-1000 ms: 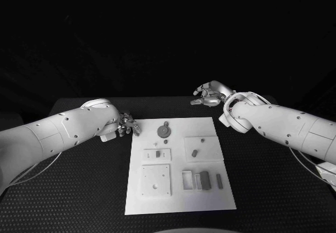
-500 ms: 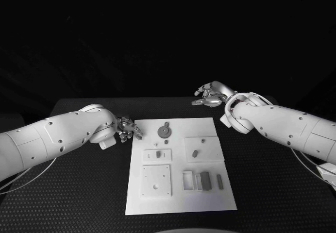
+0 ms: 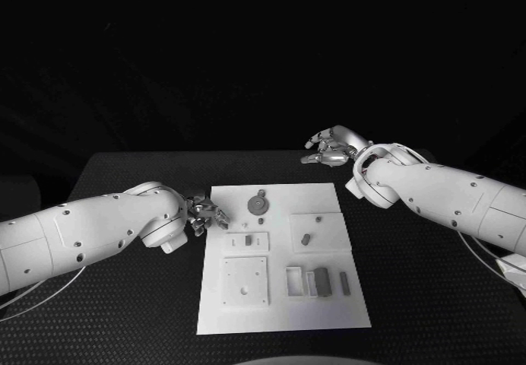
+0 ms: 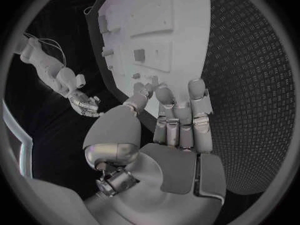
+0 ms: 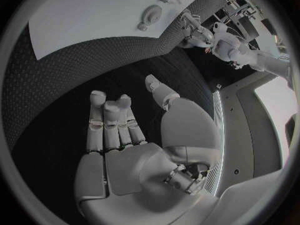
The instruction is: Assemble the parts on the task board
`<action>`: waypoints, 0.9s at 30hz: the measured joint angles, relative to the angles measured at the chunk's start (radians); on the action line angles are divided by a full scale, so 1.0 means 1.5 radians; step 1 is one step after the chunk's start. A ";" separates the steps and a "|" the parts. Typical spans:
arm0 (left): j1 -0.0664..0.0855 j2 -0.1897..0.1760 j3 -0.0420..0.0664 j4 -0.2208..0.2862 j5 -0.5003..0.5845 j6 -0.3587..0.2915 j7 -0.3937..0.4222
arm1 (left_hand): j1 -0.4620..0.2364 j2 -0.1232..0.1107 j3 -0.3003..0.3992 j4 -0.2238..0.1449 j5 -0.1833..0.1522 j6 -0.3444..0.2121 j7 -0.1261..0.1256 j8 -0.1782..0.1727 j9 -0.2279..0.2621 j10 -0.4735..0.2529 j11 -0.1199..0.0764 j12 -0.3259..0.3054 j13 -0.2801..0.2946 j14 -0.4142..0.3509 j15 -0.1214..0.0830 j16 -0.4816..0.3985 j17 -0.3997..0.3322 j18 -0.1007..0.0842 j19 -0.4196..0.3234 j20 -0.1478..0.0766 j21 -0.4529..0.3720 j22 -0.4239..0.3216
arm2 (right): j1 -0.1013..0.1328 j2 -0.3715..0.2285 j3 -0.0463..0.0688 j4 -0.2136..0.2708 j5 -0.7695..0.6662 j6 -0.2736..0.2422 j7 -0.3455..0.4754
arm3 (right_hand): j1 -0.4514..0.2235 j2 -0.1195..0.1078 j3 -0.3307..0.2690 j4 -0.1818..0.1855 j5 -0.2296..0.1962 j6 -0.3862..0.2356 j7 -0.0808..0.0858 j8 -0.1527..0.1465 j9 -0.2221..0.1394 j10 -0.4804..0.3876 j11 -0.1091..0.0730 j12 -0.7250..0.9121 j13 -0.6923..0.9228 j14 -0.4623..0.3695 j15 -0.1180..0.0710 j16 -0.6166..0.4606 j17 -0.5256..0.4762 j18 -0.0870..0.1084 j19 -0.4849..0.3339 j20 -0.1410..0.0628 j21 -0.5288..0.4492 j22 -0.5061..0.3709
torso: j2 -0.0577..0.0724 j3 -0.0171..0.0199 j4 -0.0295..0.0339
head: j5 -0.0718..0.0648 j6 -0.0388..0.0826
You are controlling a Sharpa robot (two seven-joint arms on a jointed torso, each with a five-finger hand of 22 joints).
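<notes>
My left hand point(image 3: 201, 212) hangs at the left edge of the white rectangular task board point(image 3: 282, 304), near its far corner. Its fingers point(image 4: 180, 116) are curled and mostly closed toward the thumb, and nothing is in them; in the left wrist view the fingertips point at the board's edge, but I cannot tell whether they touch it. My right hand point(image 3: 332, 147) is raised beyond the board's far right corner, well apart from it, over the black textured table point(image 3: 131, 304). Its fingers point(image 5: 109, 122) are partly curled side by side with the thumb apart, and it holds nothing.

The small grey parts all rest on the board. A round grey disc with a short stem point(image 3: 257, 204) lies near the far edge, closest to my left hand. A small grey peg point(image 3: 305, 238) sits on a raised white square plate point(image 3: 310, 232) to the right of the middle. A white square plate with a small hole point(image 3: 245, 281) lies at the near left, and beside it a row of upright grey blocks point(image 3: 319, 281) stands at the near right. Nothing lies between either hand and the board.
</notes>
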 measured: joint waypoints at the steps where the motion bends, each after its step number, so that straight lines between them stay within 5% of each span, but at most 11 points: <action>1: 0.000 0.000 0.000 0.004 -0.002 -0.004 -0.002 | 0.000 0.000 0.000 0.000 0.000 0.001 -0.001 0.000 0.000 0.002 0.002 0.000 0.000 0.000 0.000 0.000 0.000 0.000 0.001 -0.001 0.000 0.000 | 0.000 0.000 0.000 0.000 0.000 0.000 0.000 | 0.000 0.000 0.000 0.000 0.000 0.000 0.000 0.000 0.000 0.000 0.000 0.000 0.000 0.000 0.000 0.000 0.000 0.000 0.000 0.000 0.000 0.000 | 0.000 0.0001 -0.0001 | 0.000 0.000; 27: -0.015 0.000 0.000 0.048 -0.039 -0.022 -0.043 | 0.000 0.000 -0.002 -0.002 0.000 0.007 0.000 0.000 0.000 0.007 -0.003 0.003 -0.002 0.006 0.001 0.000 0.000 0.000 0.006 -0.001 0.005 0.000 | 0.000 0.001 0.000 0.000 0.000 0.000 0.000 | 0.000 0.000 0.000 0.000 0.000 0.000 0.000 0.000 -0.001 0.000 0.000 0.000 0.000 0.000 0.000 0.000 -0.001 0.000 0.000 0.000 0.000 0.000 | 0.001 -0.0008 -0.0019 | 0.001 -0.009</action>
